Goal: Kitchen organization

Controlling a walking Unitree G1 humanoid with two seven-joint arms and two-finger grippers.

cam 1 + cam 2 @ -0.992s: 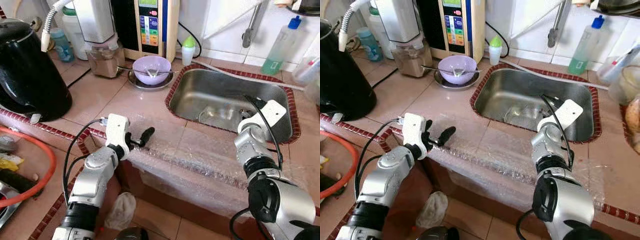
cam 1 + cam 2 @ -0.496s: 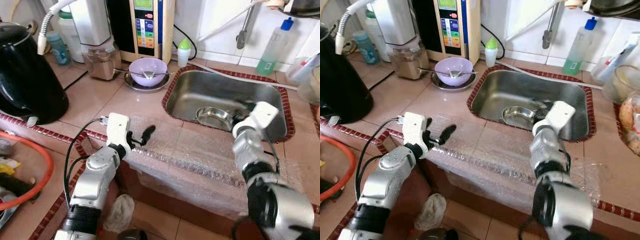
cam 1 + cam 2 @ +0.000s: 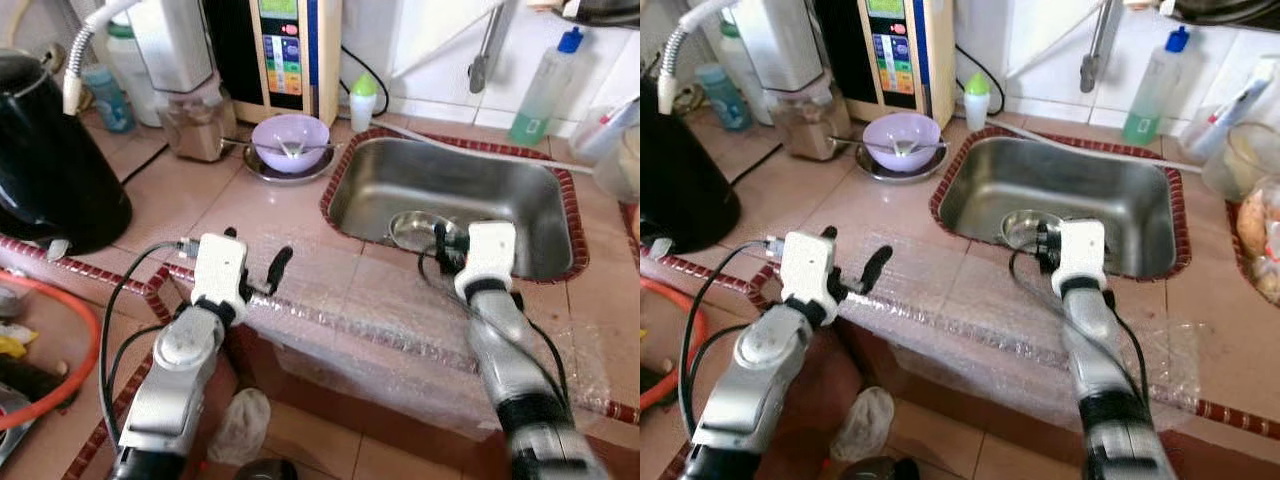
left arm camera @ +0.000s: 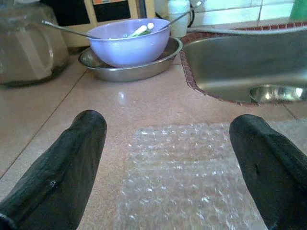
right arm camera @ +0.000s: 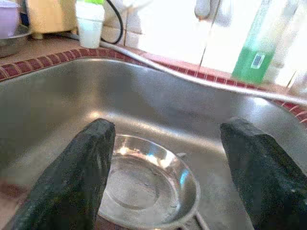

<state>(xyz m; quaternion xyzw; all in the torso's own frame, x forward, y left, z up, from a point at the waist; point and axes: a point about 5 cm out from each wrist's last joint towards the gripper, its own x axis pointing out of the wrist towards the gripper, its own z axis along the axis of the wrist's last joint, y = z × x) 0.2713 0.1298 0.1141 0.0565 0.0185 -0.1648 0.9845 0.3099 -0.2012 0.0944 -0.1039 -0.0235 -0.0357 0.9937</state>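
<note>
Steel sink (image 3: 520, 195) sits ahead of me, set into the tiled counter (image 3: 200, 190), with a small steel bowl (image 5: 146, 182) lying on its bottom near the front wall. My right gripper (image 5: 165, 177) hangs at the sink's front edge, pointed roughly level over the basin; its fingers (image 5: 72, 177) are spread wide, one on each side of the bowl as the wrist camera sees it, holding nothing and touching nothing I can see. My left gripper (image 4: 168, 167) is over the counter's front edge above a sheet of bubble wrap (image 4: 187, 182), its fingers also wide apart and empty, just off the wrap. Beyond it stands a purple bowl (image 4: 127, 40) with a spoon (image 4: 60, 28) in it, resting in a shallow steel dish (image 4: 129, 69). A black kettle (image 3: 50, 170) stands on the left, and a green soap bottle (image 3: 545, 75) behind the sink.
</note>
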